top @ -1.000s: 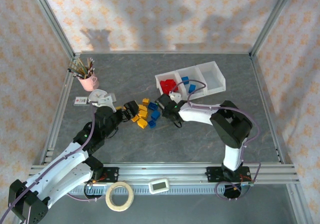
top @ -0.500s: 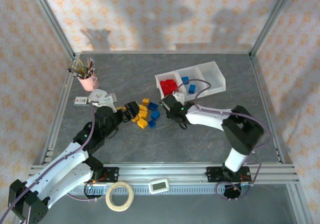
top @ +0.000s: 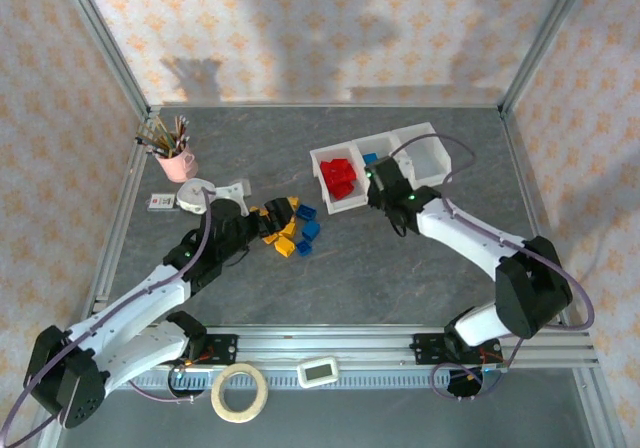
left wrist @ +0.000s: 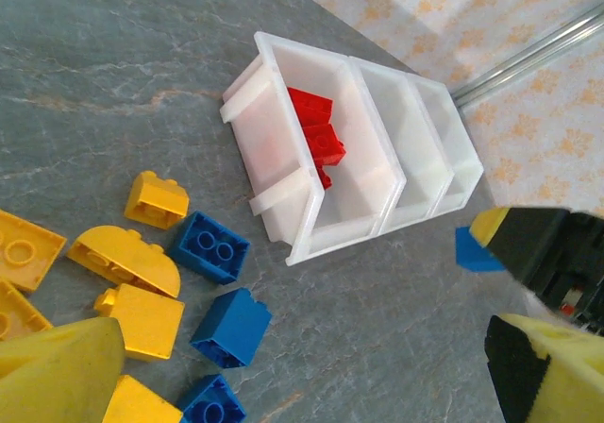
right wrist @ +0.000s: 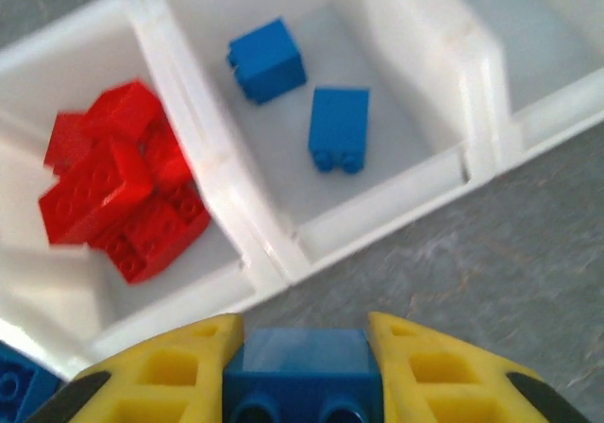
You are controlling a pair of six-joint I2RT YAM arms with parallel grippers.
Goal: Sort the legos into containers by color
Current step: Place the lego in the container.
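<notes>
Right now the right claw (right wrist: 300,336) is gripping a blue brick (right wrist: 300,378) over the tabletop (right wrist: 528,281), just short of the middle bin (right wrist: 377,201), which is lying straight ahead past its near wall.

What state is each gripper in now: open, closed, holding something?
Left gripper: jaws open, holding nothing.
Right gripper: jaws closed on a blue lego.

No text, label, brand or number is legible here.
</notes>
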